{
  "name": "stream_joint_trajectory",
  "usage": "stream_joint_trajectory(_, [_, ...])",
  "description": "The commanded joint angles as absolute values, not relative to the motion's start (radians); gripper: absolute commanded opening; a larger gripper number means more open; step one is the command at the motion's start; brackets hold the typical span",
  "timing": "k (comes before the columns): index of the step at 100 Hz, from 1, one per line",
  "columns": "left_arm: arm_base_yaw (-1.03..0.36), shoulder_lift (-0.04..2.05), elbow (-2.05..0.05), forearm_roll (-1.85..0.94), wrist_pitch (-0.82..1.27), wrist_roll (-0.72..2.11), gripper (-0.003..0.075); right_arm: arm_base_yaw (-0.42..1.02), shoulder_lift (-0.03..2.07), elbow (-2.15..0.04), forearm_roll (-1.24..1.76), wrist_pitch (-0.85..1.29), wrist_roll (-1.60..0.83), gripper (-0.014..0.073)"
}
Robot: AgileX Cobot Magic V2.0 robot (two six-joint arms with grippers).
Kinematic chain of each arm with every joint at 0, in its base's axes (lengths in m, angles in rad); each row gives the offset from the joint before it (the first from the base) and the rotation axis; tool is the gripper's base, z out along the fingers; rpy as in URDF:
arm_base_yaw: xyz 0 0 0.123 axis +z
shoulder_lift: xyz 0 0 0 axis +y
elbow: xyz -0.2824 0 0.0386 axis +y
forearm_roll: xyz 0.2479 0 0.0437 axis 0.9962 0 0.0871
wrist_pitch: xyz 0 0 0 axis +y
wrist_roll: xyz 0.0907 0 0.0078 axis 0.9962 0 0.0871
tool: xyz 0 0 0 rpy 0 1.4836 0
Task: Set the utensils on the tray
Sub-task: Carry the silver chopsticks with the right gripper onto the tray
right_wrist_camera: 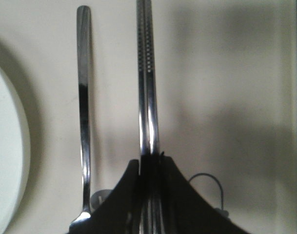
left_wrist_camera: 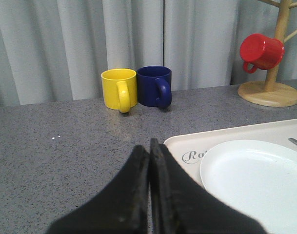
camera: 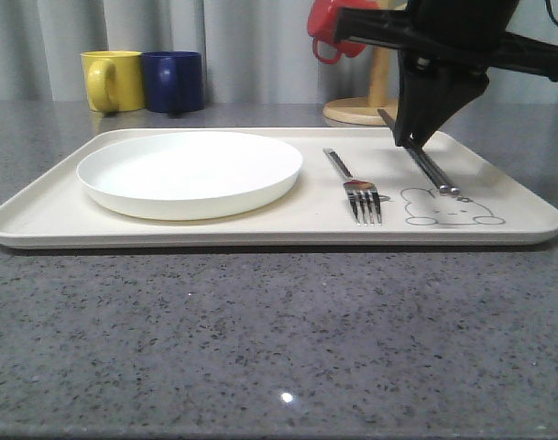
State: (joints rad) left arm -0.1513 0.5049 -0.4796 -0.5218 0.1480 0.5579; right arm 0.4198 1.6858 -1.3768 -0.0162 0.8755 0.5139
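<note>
Chopsticks [camera: 432, 170] are above the tray's [camera: 260, 229] right side, pinched by the right gripper [camera: 412, 139], fork [camera: 355, 187] beside, plate [camera: 189, 171] left; left gripper [left_wrist_camera: 149, 161] clenched empty.

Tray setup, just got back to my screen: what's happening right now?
The right gripper is closed on the chopsticks, which are above the tray to the right of the fork. The plate sits on the tray's left side. The left gripper is shut and empty over the table, near the tray's corner. No spoon is on the tray yet.
</note>
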Motion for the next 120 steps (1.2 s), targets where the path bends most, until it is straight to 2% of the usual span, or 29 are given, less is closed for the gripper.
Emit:
stream_joint_trajectory(1, [-0.158, 0.508, -0.508, -0.534, 0.083, 0.559, -0.0018, 0.420, 1.652, -1.412, -0.021, 0.831, 0.522, 0.0017])
stream_joint_trajectory(86, [-0.158, 0.508, -0.508, -0.534, 0.083, 0.559, -0.0018, 0.420, 1.711, -1.412, -0.021, 0.813, 0.523, 0.0022])
stream_joint_trajectory(120, [-0.158, 0.508, -0.508, -0.534, 0.083, 0.559, -0.0018, 0.420, 1.711, -1.412, -0.021, 0.822, 0.523, 0.0224])
